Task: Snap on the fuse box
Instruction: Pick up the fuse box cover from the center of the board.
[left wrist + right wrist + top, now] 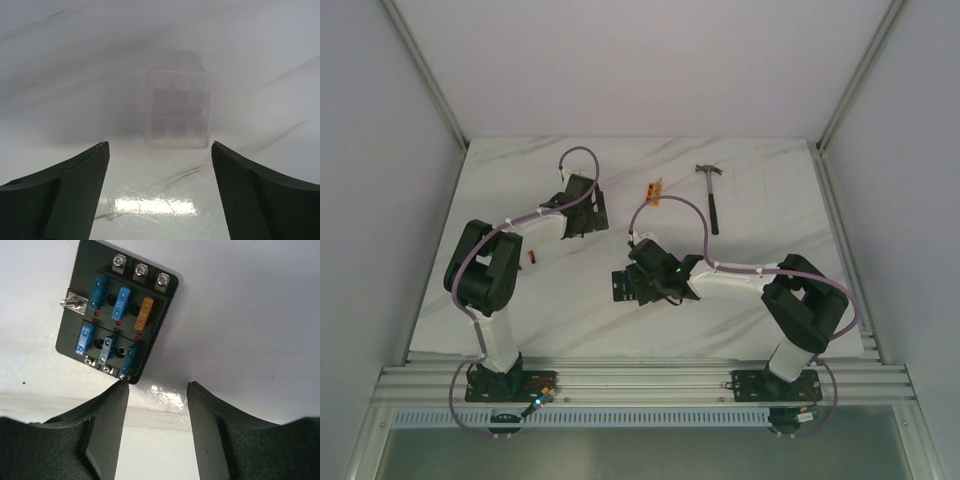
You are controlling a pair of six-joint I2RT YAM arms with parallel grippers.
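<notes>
The fuse box (117,315) is a black square box lying flat on the white table, with blue fuses and one orange fuse on its top face. My right gripper (157,385) is open just short of it with nothing between the fingers. Its left fingertip (120,390) sits at the box's near corner. From above, the fuse box (618,285) lies beside the right gripper (638,283) at mid-table. A clear plastic cover (178,107) lies on the table ahead of my open left gripper (160,150), apart from its fingers. The left gripper (585,212) hangs farther back.
A hammer (712,195) lies at the back right of the marble table (770,220). A small orange block (653,189) sits to its left. Metal frame posts and grey walls close in both sides. An aluminium rail (640,382) runs along the near edge.
</notes>
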